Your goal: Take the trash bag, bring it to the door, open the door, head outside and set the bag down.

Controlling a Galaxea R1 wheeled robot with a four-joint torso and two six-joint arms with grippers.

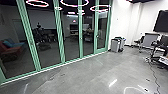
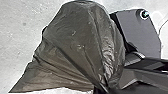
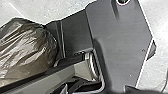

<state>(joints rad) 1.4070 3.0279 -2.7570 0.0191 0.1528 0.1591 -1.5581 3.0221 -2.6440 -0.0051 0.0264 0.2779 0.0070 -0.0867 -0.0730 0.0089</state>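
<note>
Since the trash bag (image 2: 80,45) is right up beside the base (image 2: 141,32) I am steering, I judge the step in hand to be the carry, and I want it gentle. The dark plastic bulges, and its folds draw together near the left gripper (image 2: 104,90), so I take the bag to hang there. I cannot tell how far open that gripper is or how firm its hold is; nor can I tell how far open the right gripper is, or whether it holds anything. A loose load in thin plastic will likely swing and stretch, so slow starts, wide turns and soft stops suit it. The left arm should bear it slightly outward, to spare it from rubbing on the base's edge, and high enough that it doesn't drag; I can't judge its clearance over the floor (image 1: 82,75). Farther on, a cable (image 1: 152,72) trails across the right side of the floor, and I want the wheels well away from it. Beyond, the bins (image 1: 117,45) stand near the end of the green-framed glass wall (image 1: 71,47), so I would leave room for the bag there. The narrow panel with a handle (image 1: 97,36) looks like a door; I cannot tell whether it leads outside, and the reflections make depth hard to trust.
</note>
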